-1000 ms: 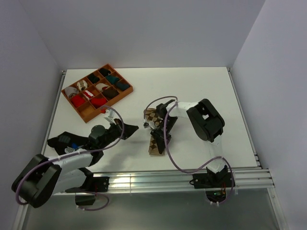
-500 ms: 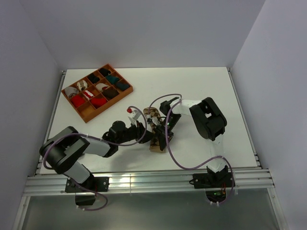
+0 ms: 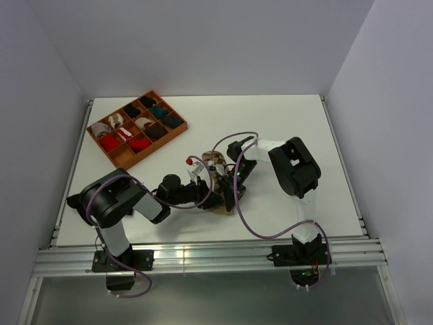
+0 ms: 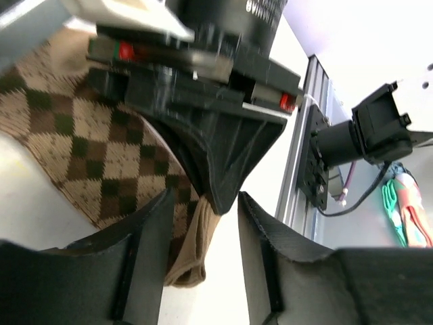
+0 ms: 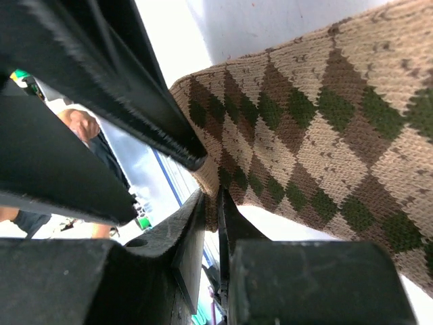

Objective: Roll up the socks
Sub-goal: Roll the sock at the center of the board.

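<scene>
Holding black, teal, white and red sock rolls (image 3: 139,143) in its compartments, one orange tray (image 3: 126,160) sits at the far left of the table (image 3: 284,128). One argyle sock (image 4: 81,135) lies mid-table, its edge pinched in the closed right gripper (image 5: 211,196). The left gripper (image 4: 203,200) stands partly open, its fingers either side of that edge and clamping nothing.

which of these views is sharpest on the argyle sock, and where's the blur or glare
Right wrist view: the argyle sock knit is crisp, but the right gripper is a dark, soft foreground. Left wrist view: the pattern is fairly sharp, the left gripper is blurred and underlit, and the background is washed out white. Top external view: even light, glare on the rails, sock too small for detail.
</scene>
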